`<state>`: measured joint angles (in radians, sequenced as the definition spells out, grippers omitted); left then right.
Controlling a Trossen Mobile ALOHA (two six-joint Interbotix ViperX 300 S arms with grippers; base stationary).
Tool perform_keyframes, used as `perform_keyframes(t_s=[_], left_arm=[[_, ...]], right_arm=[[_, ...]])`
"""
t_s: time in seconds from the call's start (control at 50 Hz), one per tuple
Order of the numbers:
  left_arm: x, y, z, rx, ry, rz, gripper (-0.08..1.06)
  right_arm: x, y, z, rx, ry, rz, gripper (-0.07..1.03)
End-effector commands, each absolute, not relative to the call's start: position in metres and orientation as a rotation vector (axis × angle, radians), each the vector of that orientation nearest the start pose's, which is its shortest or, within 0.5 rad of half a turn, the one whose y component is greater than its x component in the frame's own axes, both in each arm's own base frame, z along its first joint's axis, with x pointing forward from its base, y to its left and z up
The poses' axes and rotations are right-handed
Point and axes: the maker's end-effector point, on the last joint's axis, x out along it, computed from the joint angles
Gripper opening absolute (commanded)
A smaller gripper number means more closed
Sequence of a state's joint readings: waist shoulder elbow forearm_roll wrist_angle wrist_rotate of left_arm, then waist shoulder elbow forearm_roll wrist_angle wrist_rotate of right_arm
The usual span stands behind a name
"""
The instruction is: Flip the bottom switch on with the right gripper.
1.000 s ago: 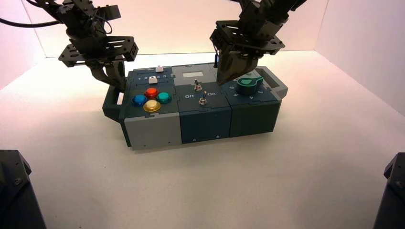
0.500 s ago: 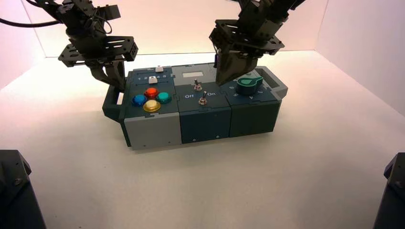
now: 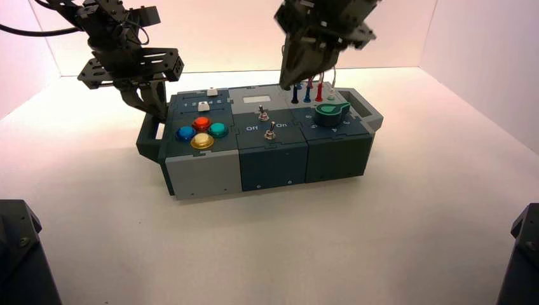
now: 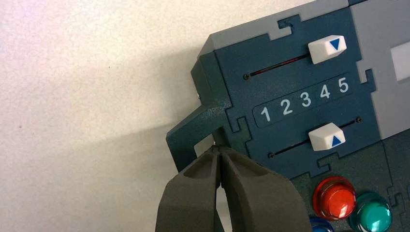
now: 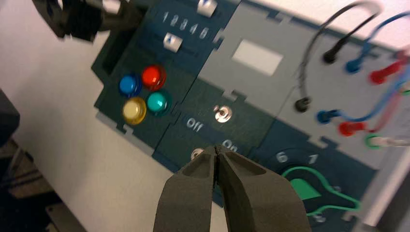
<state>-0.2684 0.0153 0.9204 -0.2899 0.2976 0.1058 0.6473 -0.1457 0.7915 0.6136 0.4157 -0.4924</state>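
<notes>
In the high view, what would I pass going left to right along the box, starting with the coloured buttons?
Blue button → yellow button → green button → nearer metal toggle switch → green knob.

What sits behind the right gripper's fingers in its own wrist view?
The bottom switch peeks out beside the right gripper's tips; its lever cannot be made out.
</notes>
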Motion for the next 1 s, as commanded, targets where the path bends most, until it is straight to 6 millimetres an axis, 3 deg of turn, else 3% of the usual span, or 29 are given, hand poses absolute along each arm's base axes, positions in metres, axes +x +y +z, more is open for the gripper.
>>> perform_keyframes(t_s=[0.02,0.36,0.76,0.82,1.0], left_arm=[[0.296,-0.095,0.03,-0.041,1.202,-0.202,-0.03],[0.3,-0.095,0.037,-0.044,1.168,-0.203,-0.03],[0.313,-0.096,0.063,-0.042,1.115,-0.219,-0.03],[0.32,-0.097,0.075,-0.035,1.083,-0.228,-0.03],[0.33,-0.092,0.084,-0.004,1.017,-0.228,-0.03]], right_arm=[[0.268,0.236,0.133,-0.106,0.958,0.742,-0.02],[0.281,0.211,0.14,-0.089,0.922,0.673,-0.02],[0.3,0.187,0.139,-0.085,0.889,0.592,-0.02],[0.307,0.173,0.137,-0.077,0.875,0.545,-0.02],[0.318,0.142,0.131,-0.067,0.855,0.449,-0.02]])
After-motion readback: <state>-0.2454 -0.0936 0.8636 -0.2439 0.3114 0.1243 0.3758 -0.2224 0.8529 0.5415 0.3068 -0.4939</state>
